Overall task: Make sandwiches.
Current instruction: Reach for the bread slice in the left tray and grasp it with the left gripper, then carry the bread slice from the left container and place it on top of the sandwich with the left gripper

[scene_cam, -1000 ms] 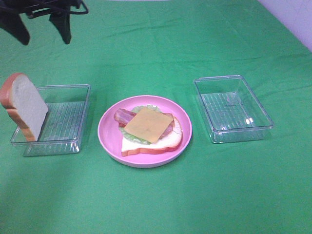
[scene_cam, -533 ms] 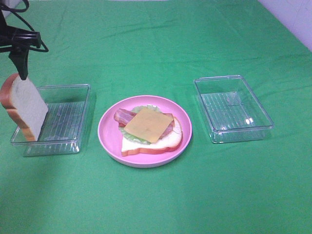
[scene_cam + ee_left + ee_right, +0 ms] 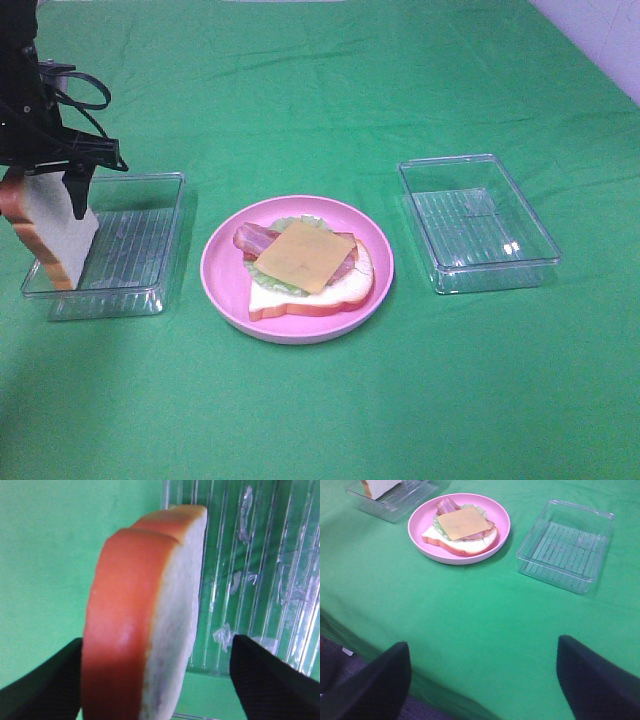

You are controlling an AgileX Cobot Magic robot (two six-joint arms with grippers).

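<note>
The plate (image 3: pixel 215 270) sits mid-table on the green cloth (image 3: pixel 330 410) and serves as the landmark. On it lies the open sandwich: a bread slice (image 3: pixel 305 298) at the bottom, lettuce (image 3: pixel 290 222) showing at the far edge, bacon (image 3: pixel 252 239) poking out toward the left, and a cheese slice (image 3: pixel 303 256) on top.

Left of the plate stands a clear tray (image 3: pixel 140 240), and a second bread slice (image 3: pixel 52 232) is propped upright at that tray's outer end, leaning a little, its orange-brown crust facing away from the plate. The left gripper (image 3: pixel 45 190) is over this slice with its jaws spread wide on either side of it; in the left wrist view the bread (image 3: pixel 145 620) rises between the two dark fingers (image 3: pixel 265 672), with a gap on the tray side, and on the crust side it may be just touching, though the view is too close to tell.

Right of the plate is another clear tray (image 3: pixel 480 225), with nothing in it.

The right gripper (image 3: pixel 482 680) is well back from the plate, near the table's front edge, jaws wide apart and holding nothing
</note>
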